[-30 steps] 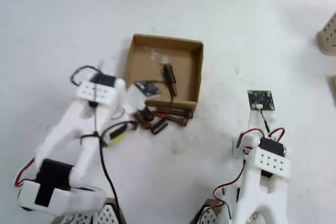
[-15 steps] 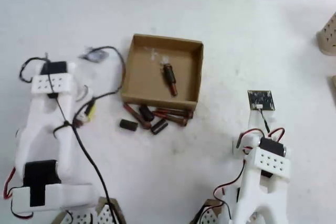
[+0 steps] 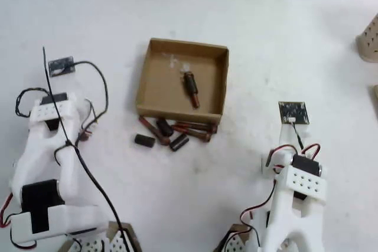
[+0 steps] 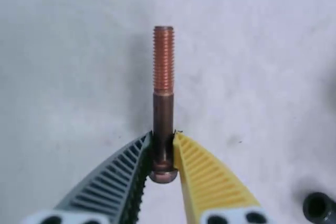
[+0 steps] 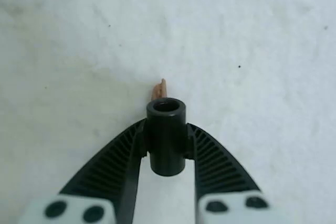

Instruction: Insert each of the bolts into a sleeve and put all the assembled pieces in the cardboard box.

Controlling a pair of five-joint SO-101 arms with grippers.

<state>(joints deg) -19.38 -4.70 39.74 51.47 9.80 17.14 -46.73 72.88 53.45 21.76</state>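
Bolt (image 4: pixel 163 98) well apart from cardboard box (image 3: pixel 166 88) rim

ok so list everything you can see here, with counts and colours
cardboard box: one, brown, mid-table
assembled piece: one, dark sleeve on a coppery bolt, inside the box
loose bolts: about three, copper-brown, on the table by the box's side nearest the arms
loose sleeves: three, black, among those bolts
perforated object: one, cream, table's right edge
table: one, white
left gripper: one, grey and yellow, shut on a copper bolt
right gripper: one, black, shut on a black sleeve
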